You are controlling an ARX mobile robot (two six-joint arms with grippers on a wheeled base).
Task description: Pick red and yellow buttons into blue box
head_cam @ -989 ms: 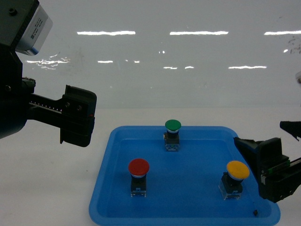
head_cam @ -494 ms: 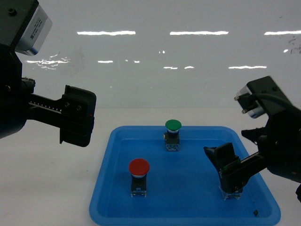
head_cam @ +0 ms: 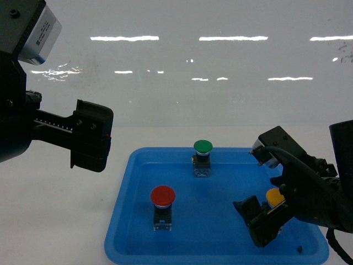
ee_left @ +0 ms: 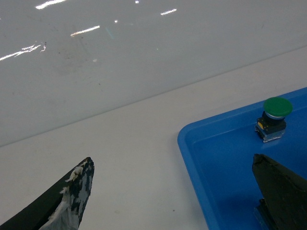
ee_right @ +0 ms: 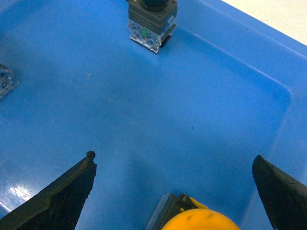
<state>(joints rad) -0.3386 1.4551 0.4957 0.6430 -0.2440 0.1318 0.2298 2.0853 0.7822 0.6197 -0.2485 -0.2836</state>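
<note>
The red button (head_cam: pixel 162 196) stands at the front left of a shallow blue tray (head_cam: pixel 129 221). At the tray's right, the yellow button (head_cam: pixel 273 197) is half hidden by my right gripper (head_cam: pixel 269 220). In the right wrist view that gripper (ee_right: pixel 174 157) is open, its fingers (ee_right: pixel 67 201) wide on both sides of the yellow cap (ee_right: pixel 201 223) and not touching it. My left gripper (head_cam: pixel 91 138) hangs open and empty above the table, left of the tray; in its own view the left gripper (ee_left: pixel 172 159) spans the tray's left edge. The blue box is out of view.
A green button (head_cam: pixel 202 147) stands at the back middle of the tray, also seen in the left wrist view (ee_left: pixel 277 108); its block body (ee_right: pixel 149 21) shows in the right wrist view. A white wall rises behind the white table (head_cam: pixel 55 221).
My right gripper came in from the right edge, swung over the tray and dropped down around the yellow button. The left arm and all three buttons have not moved.
</note>
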